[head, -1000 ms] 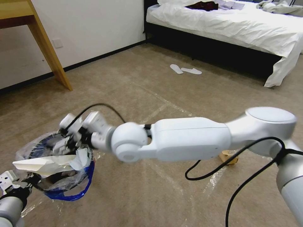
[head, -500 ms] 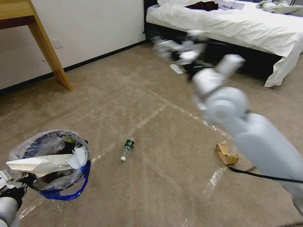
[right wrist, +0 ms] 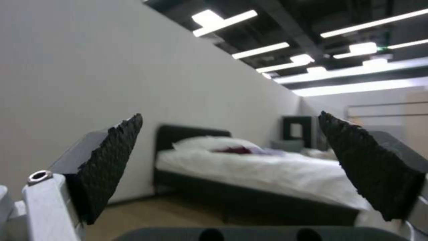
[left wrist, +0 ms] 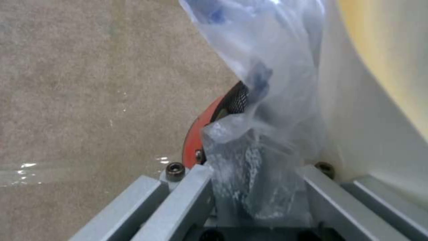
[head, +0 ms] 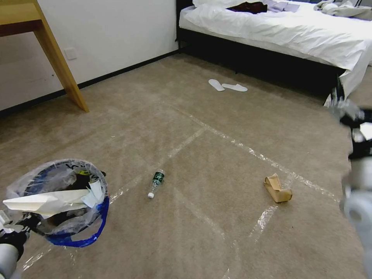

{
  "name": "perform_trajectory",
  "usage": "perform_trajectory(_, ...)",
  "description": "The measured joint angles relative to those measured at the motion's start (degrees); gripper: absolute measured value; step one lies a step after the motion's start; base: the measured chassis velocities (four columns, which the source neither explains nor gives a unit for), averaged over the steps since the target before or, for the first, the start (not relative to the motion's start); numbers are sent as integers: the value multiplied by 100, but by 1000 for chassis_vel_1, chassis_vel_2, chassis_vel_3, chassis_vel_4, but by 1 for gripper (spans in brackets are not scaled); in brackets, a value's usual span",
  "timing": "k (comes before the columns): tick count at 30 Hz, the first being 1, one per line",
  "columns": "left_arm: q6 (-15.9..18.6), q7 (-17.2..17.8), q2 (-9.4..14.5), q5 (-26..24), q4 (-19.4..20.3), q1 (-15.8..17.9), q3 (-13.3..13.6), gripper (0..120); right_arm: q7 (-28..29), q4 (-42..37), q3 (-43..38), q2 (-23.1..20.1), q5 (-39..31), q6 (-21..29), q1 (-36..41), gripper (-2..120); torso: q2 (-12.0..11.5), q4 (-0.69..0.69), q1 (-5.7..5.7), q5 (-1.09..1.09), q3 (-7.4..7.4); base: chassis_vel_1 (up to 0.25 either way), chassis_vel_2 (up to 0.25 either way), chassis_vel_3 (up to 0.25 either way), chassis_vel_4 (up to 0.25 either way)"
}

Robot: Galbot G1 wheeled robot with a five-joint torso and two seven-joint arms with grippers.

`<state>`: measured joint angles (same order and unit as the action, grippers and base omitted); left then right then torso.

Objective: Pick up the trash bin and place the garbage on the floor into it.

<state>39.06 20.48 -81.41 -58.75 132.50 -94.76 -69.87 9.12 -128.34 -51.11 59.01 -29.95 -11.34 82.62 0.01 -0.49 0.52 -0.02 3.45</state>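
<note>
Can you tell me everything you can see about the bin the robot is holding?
The trash bin is small and round, with a red rim peeking out in the left wrist view. A crinkly clear plastic bag with blue edging lines it and spills over the sides. White paper and dark scraps lie inside. It is held tilted above the floor, low on the robot's left, with the left gripper pinching its rim and bag.

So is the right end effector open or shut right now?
Open: the right end effector holds nothing; its two black pads stand wide apart, with the bed visible between them.
</note>
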Motion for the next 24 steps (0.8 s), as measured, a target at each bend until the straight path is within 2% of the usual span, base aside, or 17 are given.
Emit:
perform_trajectory(1,0,0,0,0,0,0,0,0,0,0,0,0,0,0,0,100,0,0,0,0,0,0,0,0,0)
perform_trajectory(3,0,1,-25,7,32,-22,-1,0,198,-23,128,311,409,55,220,100,0,2,0,2,1,0,0,0,0)
perform_trajectory(7,0,-3,-29,7,45,-53,-3,0,333,2,396,536,608,152,232,100,0,2,0,1,1,0,0,0,0)
perform_trajectory(16,-4,-4,-23,-1,92,-77,-29,0,404,118,745,662,853,193,171,100,0,2,1,0,1,0,0,0,0)
perform_trajectory(24,-7,-5,-25,-15,114,-95,-48,0,417,159,899,679,843,208,91,100,-1,2,1,0,2,-93,81,99,-93)
